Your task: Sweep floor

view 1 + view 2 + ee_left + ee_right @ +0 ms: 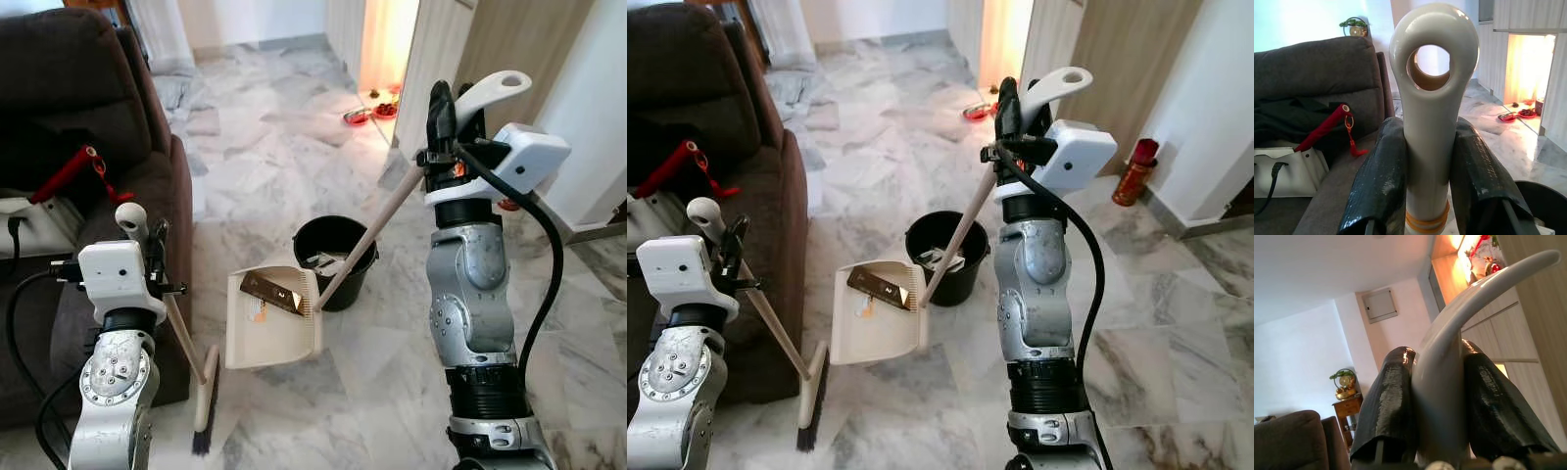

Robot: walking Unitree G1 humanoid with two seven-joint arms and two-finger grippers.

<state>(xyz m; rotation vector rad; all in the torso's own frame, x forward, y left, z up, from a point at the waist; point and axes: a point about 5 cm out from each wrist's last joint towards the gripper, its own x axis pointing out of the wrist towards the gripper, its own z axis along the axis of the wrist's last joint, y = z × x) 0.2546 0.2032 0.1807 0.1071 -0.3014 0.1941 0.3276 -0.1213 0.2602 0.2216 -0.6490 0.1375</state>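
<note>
Left tool clamps the broom handle, right tool the dustpan handle — light, stiff, slick plastic, best gripped high.

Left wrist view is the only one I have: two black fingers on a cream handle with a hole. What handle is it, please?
Observer: It is the broom handle; the left gripper is shut on it near the top.
Operator: Where is the brush end?
Observer: On the marble floor beside the sofa, left of the dustpan.
Operator: Who holds the dustpan?
Observer: The right gripper is shut on its long handle; the pan sits next to a black bucket.
Operator: Is the pan empty?
Observer: No, a dark flat piece lies in it.
</note>
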